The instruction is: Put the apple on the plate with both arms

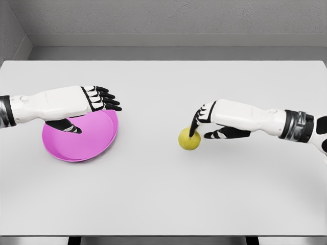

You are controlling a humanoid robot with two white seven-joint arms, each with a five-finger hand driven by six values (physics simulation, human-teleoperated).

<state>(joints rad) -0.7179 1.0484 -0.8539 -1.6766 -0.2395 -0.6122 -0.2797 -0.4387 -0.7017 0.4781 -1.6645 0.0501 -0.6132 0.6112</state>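
Item: yellow-green apple (189, 139), sitting on the white worktop (163, 199) at about 4 o'clock from centre. Right hand (208, 120) is reaching in from 3 o'clock, fingers (194, 125) curling down onto the apple's top, not yet closing around it. Pink plate (82, 145) is lying at 9 o'clock; left hand (94, 99) is hovering above it, fingers extended, holding nothing.

A white table (163, 194) carries a pink plate (87, 145) at left and a yellow-green apple (188, 140) right of centre
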